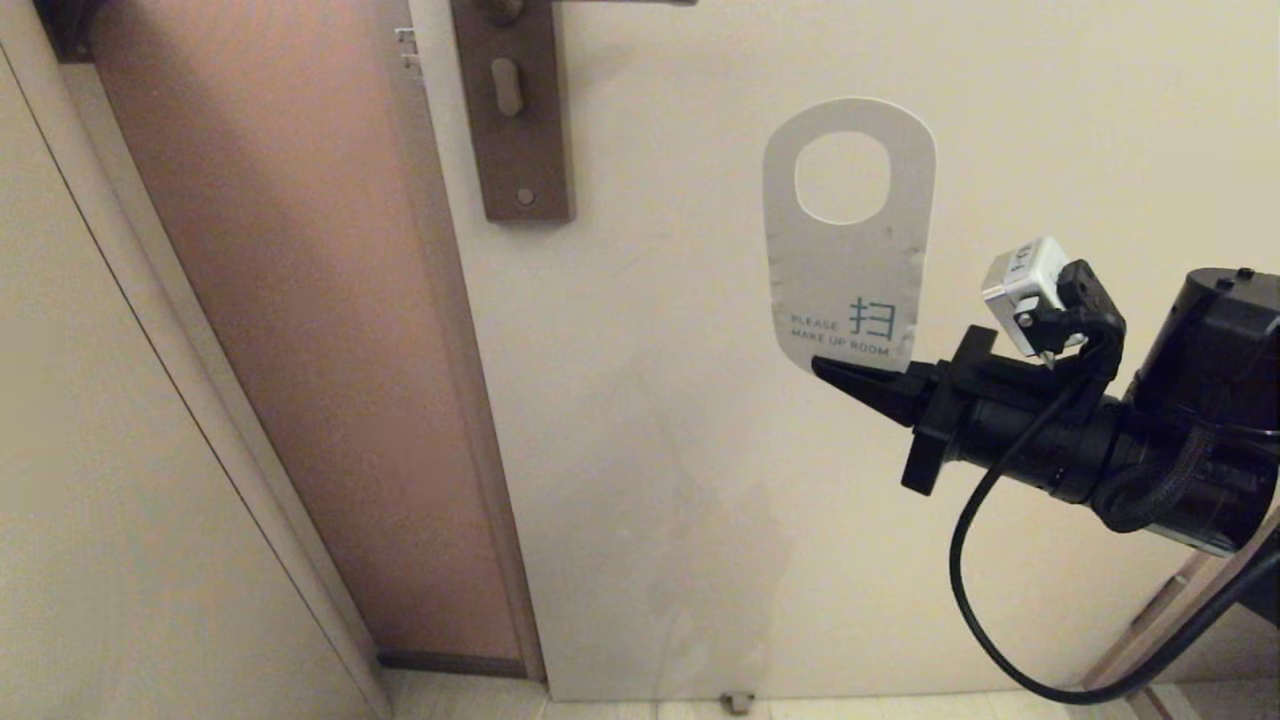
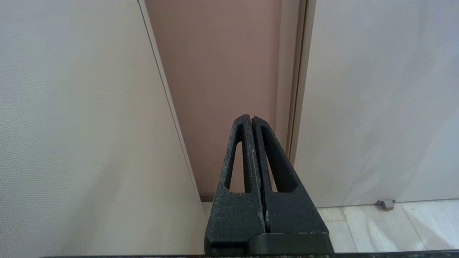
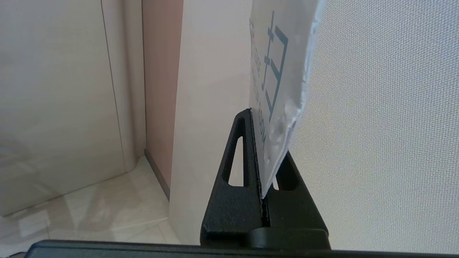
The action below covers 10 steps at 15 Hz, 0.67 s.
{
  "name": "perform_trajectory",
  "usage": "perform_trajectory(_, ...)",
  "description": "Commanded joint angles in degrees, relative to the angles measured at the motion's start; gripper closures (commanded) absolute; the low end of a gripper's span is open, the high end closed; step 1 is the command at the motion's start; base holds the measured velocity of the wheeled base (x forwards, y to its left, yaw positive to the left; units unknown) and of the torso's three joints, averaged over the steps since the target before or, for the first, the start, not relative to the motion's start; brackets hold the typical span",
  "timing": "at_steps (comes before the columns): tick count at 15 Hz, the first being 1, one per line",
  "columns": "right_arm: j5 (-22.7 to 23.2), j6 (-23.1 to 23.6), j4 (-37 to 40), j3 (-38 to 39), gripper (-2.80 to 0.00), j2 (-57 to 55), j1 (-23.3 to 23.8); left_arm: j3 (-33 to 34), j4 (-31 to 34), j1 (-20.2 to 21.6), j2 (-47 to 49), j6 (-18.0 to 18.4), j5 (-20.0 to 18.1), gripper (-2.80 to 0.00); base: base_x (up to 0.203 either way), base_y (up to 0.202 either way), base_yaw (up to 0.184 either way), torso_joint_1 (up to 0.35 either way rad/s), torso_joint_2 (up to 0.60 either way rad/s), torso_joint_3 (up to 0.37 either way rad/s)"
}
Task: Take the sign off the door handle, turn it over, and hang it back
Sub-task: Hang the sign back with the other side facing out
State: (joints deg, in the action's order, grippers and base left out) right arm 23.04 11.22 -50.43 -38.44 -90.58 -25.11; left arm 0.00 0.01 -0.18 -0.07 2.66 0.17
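Note:
The sign [image 1: 850, 270] is off the door handle and stands upright in front of the door, its white "PLEASE MAKE UP ROOM" face towards me and its oval hole on top. My right gripper [image 1: 835, 375] is shut on the sign's lower edge, well below and right of the handle. In the right wrist view the sign [image 3: 279, 53] rises from between the jaws of the gripper [image 3: 256, 118]. The door handle's brown backplate [image 1: 520, 150] is at the top, with its lever bar [image 1: 620, 2] only just in view. My left gripper [image 2: 251, 120] is shut, empty and low near the door's edge.
The cream door [image 1: 700, 500] fills the middle. Its brown edge [image 1: 300, 300] and a cream wall [image 1: 100, 450] lie to the left. A small door stop [image 1: 737, 702] sits at the floor. The right arm's cable [image 1: 965, 580] loops below the wrist.

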Motion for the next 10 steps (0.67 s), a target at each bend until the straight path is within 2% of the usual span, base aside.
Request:
perform_trajectory(1,0.2,0.1,-0.3,-0.1,0.0,-0.1,-0.1,0.0,0.0,0.0,0.1,-0.2,0.1,0.0,0.0,0.0,0.0,0.0,0.0,0.0)
perform_trajectory(10,0.2,0.8,-0.3,1.1,0.0,0.0,-0.1,0.0,0.0,0.0,0.1,-2.6,0.2,0.0,0.0,0.0,0.0,0.0,0.0,0.0)
